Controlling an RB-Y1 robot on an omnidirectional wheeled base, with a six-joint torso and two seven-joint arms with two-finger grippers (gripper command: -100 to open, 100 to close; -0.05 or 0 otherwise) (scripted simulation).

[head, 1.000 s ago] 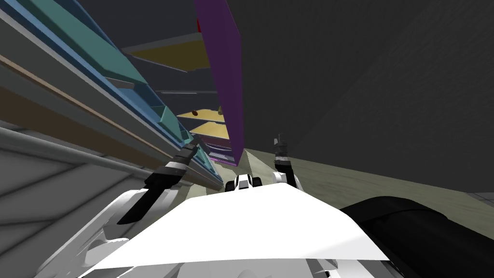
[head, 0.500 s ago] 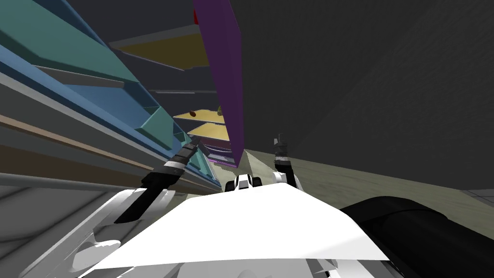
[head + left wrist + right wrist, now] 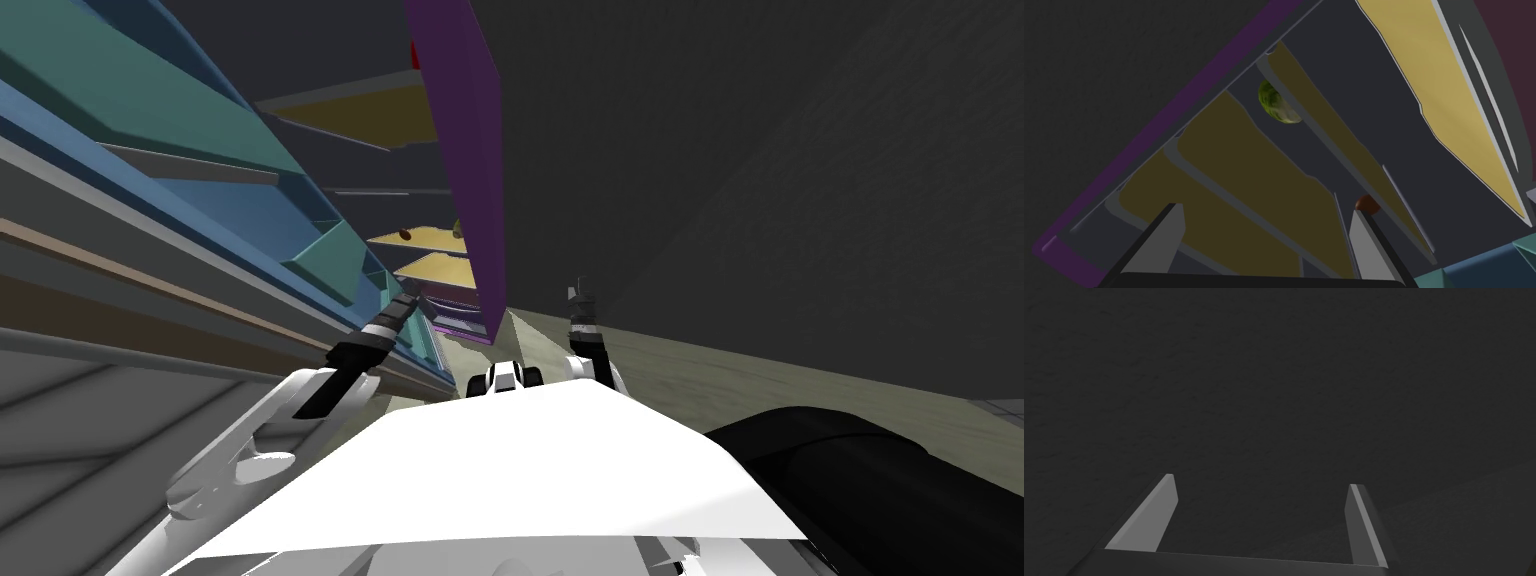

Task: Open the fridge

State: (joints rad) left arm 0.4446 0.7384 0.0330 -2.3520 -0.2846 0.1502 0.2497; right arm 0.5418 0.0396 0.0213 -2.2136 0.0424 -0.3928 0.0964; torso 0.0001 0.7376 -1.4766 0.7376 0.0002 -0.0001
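Observation:
The fridge stands open. Its door (image 3: 200, 200) runs along my left, showing teal and blue bins on its inner face. The purple fridge side wall (image 3: 470, 150) rises ahead, with yellow shelves (image 3: 430, 240) between it and the door. My left gripper (image 3: 408, 297) is beside the door's lowest bins, open and empty. In the left wrist view the left gripper (image 3: 1264, 210) points at the yellow shelves (image 3: 1239, 170) inside. My right gripper (image 3: 578, 290) hangs open to the right of the purple wall; the right gripper (image 3: 1261, 480) faces a flat dark grey surface.
A green round vegetable (image 3: 1276, 102) lies on a shelf deep inside, and a small red-brown item (image 3: 1366, 202) lies just beyond my left fingertip. A dark grey wall (image 3: 750, 180) stands at the right. The pale floor (image 3: 720, 370) runs ahead.
The door's inner face swung further out, then came partly back. My left forearm followed it and the elbow has risen into view. The right arm has not moved.

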